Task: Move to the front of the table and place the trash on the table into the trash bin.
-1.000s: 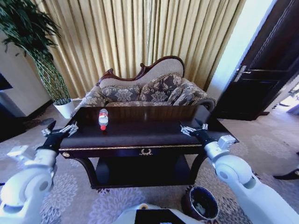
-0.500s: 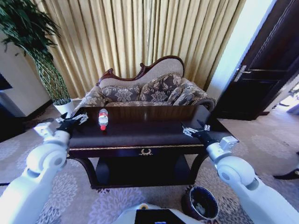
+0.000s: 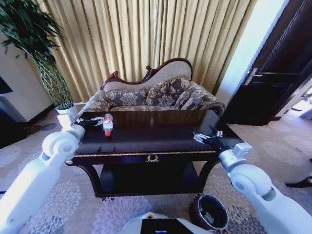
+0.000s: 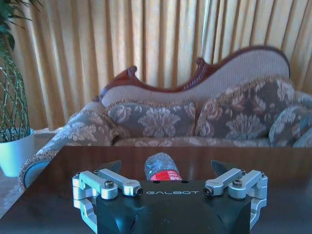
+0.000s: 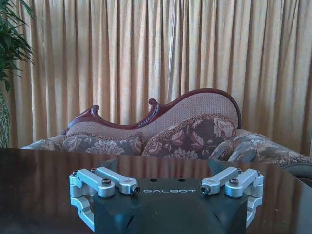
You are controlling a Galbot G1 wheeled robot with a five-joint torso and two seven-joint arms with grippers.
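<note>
Near the table's (image 3: pixel 146 141) left edge, the spread left pincer (image 3: pixel 95 121) faces the bottle (image 3: pixel 107 124).

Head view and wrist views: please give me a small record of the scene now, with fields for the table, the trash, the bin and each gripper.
table: dark glossy table with gold trim, directly ahead, sofa behind it
trash: clear bottle with red label, lying on the tabletop, left part
trash bin: dark round bin on the carpet, below the table's front right corner
left gripper: open, over the tabletop, right beside the bottle, bottle between its fingers in the wrist view
right gripper: open, over the right side of the tabletop, holding nothing
</note>
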